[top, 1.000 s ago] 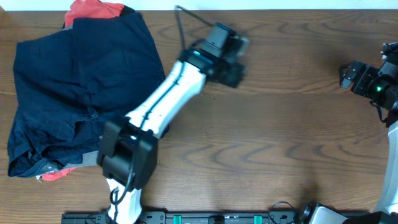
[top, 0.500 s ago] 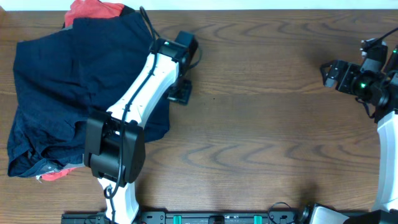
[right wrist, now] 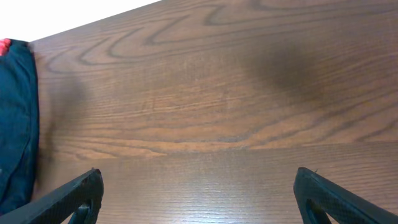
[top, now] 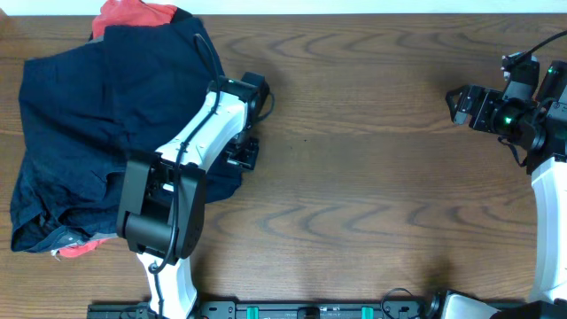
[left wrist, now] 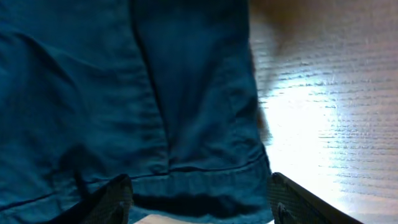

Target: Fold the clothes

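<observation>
A heap of clothes lies at the table's left: dark navy shorts (top: pixel 106 124) on top, with a red-orange piece (top: pixel 133 13) showing at the back and again at the front left corner (top: pixel 80 248). My left gripper (top: pixel 241 152) is open at the heap's right edge. In the left wrist view the navy hem (left wrist: pixel 199 174) lies between its spread fingers (left wrist: pixel 199 202). My right gripper (top: pixel 461 105) is open and empty at the far right, over bare wood (right wrist: pixel 199 193). The navy edge shows at the left of the right wrist view (right wrist: pixel 15 124).
The brown wooden table (top: pixel 372 204) stretches from the heap to the right arm. A dark rail (top: pixel 310 310) runs along the front edge. The left arm's white link (top: pixel 195 142) lies over the heap's right side.
My left gripper has swung from the table's back middle down and left to the right edge of the navy heap. My right gripper has moved left a little.
</observation>
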Available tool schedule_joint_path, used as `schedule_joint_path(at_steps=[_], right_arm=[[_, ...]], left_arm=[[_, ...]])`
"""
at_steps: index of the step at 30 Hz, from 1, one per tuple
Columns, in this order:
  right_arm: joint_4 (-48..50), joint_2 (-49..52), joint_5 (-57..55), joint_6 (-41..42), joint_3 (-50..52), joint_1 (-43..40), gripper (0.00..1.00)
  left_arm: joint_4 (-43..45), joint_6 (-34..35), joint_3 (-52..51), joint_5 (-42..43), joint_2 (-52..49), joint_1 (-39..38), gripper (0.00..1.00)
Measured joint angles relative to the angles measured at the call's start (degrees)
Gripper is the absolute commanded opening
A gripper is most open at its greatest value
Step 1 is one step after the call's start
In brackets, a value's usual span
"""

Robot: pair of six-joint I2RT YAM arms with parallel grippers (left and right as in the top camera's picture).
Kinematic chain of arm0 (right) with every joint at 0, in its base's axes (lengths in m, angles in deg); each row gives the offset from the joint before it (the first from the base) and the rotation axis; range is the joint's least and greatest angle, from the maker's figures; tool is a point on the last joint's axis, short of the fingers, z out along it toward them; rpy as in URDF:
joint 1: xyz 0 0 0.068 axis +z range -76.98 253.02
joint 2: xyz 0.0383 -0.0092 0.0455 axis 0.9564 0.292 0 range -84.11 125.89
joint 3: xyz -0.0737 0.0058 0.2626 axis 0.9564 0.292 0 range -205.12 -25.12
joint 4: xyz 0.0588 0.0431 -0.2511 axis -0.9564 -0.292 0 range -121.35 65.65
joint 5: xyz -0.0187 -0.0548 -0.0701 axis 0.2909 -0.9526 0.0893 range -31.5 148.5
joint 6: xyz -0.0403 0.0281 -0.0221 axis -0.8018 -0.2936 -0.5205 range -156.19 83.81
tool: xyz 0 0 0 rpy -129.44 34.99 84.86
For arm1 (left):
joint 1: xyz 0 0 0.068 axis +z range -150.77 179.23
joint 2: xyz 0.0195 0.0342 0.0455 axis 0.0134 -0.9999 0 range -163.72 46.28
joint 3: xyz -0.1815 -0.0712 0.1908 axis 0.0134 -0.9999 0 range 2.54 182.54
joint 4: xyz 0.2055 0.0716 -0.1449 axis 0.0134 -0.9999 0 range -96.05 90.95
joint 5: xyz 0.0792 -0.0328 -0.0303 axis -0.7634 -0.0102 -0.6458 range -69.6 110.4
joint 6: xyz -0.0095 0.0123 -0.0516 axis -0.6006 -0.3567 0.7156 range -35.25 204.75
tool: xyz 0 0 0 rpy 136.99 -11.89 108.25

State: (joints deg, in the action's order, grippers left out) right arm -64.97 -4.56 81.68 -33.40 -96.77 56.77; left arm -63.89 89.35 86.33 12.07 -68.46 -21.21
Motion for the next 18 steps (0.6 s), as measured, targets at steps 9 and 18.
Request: schedule_joint_path(at_steps=[9, 18], right_arm=[[0.1, 0.0, 0.0, 0.0, 0.0, 0.0, 0.96], [0.5, 0.0, 0.0, 0.0, 0.0, 0.0, 0.95]], left_arm=[[4.8, 0.2, -8.3, 0.3, 0.0, -1.0, 0.71], [8.8, 2.3, -8.6, 0.6, 0.0, -1.0, 0.06]])
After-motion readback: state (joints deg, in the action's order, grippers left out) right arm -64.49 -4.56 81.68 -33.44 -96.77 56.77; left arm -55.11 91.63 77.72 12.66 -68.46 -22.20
